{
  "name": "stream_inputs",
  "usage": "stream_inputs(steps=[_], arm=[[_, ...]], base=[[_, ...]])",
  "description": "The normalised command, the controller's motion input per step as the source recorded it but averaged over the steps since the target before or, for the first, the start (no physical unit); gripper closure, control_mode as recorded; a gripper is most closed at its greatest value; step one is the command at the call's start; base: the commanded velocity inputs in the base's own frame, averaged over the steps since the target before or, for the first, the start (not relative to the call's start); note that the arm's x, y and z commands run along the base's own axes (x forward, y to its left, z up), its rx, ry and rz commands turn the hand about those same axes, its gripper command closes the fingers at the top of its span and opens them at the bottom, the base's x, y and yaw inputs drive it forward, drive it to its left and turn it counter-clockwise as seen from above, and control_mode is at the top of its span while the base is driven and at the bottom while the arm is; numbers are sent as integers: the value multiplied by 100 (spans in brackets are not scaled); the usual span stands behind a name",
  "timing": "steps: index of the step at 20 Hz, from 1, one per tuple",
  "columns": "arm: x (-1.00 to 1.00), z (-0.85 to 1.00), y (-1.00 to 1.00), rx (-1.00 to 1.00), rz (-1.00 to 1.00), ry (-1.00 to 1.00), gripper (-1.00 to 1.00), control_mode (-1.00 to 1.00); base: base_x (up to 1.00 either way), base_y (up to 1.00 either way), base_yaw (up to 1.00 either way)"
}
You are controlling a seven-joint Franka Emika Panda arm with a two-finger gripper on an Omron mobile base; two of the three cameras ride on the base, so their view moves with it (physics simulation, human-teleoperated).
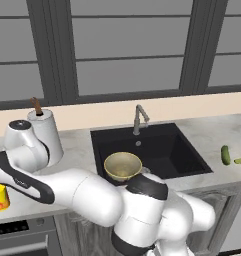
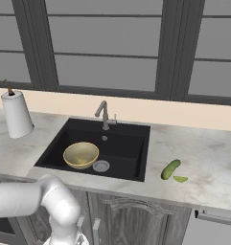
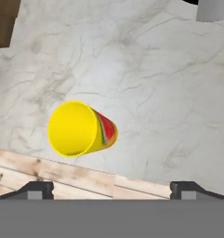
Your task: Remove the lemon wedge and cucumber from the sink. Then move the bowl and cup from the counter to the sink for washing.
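Glossy white rounded arm segments with dark joint bands

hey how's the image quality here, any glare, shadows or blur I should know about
Left base view: even, flat light, slightly soft; the bowl sits clear against the black sink. Right base view: sharp enough to tell the cucumber from the lemon wedge, each with a faint shadow. Hand view: a pale sheen on the counter above the cup, no blur.
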Motion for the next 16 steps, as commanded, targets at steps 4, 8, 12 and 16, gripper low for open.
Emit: stream_inputs(steps=[4, 8, 12, 16], arm=[[4, -12, 6, 0, -1, 1, -100, -100], [3, -14, 8, 0, -1, 1, -100, -100], [2, -15, 4, 0, -1, 1, -100, -100], [5, -14, 5, 0, -1, 0, -100, -100]], base=[[0, 0, 0], [0, 0, 0], [0, 0, 0], [0, 0, 0]])
